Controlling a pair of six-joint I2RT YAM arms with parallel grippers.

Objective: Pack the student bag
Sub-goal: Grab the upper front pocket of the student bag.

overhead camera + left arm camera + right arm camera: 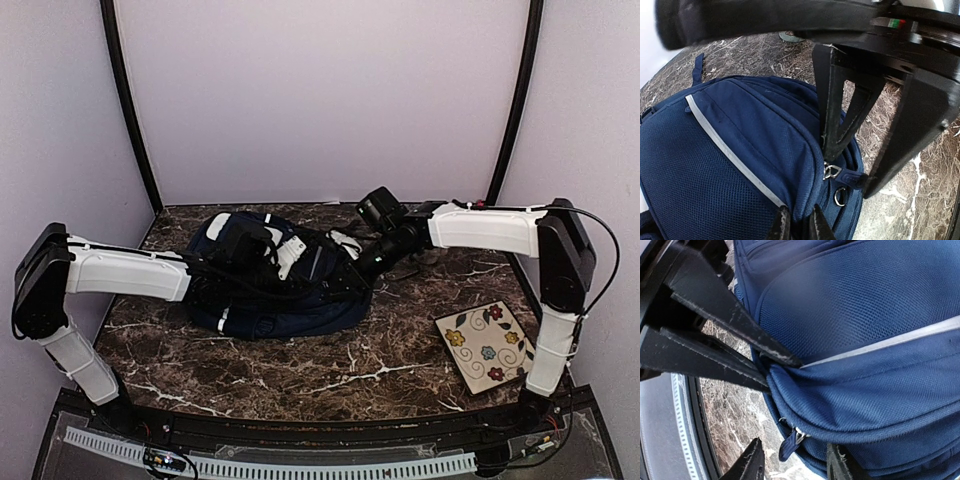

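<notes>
Toward the back edge of the marble table (pixel 330 370), a little left of the middle: a navy backpack (pixel 300 310) lying flat, pale stripe running across its front. Pinched at a fold of fabric by the left gripper (pixel 801 222), fingers narrow and tight on the cloth; straddled close by by the right gripper (pixel 794 444), fingers standing partly apart on either side of a zip pull (pixel 788 447), no clear hold on it. Near the front right corner, well apart from the backpack: a tile (pixel 485 345) with painted flowers.
</notes>
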